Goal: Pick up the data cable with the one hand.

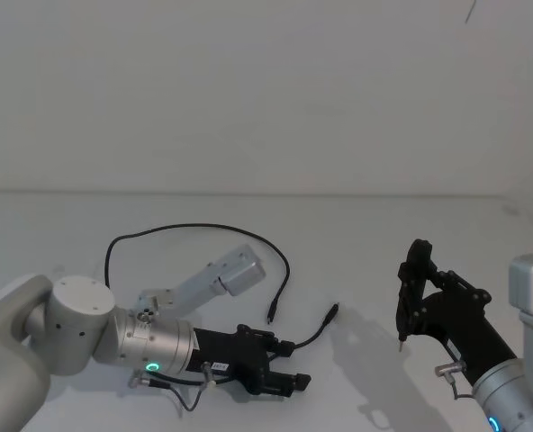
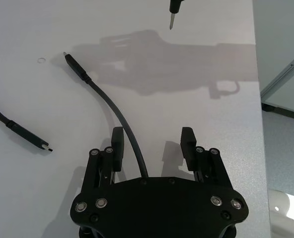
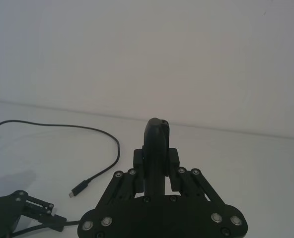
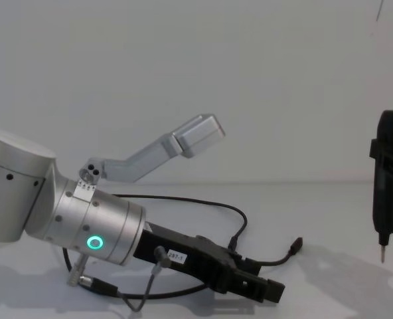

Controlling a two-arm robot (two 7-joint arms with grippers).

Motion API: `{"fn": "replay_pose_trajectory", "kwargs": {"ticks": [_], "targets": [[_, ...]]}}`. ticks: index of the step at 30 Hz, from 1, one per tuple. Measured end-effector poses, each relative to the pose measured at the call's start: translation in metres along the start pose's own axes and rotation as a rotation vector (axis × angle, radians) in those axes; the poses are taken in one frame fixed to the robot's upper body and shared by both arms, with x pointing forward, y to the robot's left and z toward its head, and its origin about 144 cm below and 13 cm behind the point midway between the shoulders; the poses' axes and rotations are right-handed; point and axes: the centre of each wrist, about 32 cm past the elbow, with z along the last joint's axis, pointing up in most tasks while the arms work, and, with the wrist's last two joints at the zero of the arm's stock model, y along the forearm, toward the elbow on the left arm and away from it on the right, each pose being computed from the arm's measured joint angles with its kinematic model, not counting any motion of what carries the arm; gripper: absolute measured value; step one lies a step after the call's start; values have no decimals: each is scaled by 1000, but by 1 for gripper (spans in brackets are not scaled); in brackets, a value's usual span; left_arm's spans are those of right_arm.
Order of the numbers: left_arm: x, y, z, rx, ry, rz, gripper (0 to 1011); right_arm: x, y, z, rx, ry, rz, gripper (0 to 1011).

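While the left gripper [image 2: 153, 136] hangs low over the white table [image 1: 383, 234] with its jaws spread and empty, we find the data cable [image 2: 119, 116] lying between them.
Thin, matte black, limp cord on a smooth tabletop. Its near stretch runs lengthwise through the gap, close by one finger and apart from the other, then curves to a small oblong plug ahead. The rest loops wide behind the arm. We judge a squeeze across the cord should catch it. The right gripper [image 3: 156, 158], well apart, clamps a slim black metal-tipped tool [image 4: 388, 179].
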Motion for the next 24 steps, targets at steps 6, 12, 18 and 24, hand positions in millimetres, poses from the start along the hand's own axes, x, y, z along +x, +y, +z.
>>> {"fn": "replay_pose_trajectory", "kwargs": {"ticks": [6,12,18,24], "targets": [[0,-3,1,6,3,8,625,0,0,0,0,0,0,279],[0,-4,1,9,3,27,429,0,0,0,0,0,0,279],[-1,-5,0,12,1,45,275,0,0,0,0,0,0,279],[-2,-6,0,13,-2,54,238,0,0,0,0,0,0,279]]}}
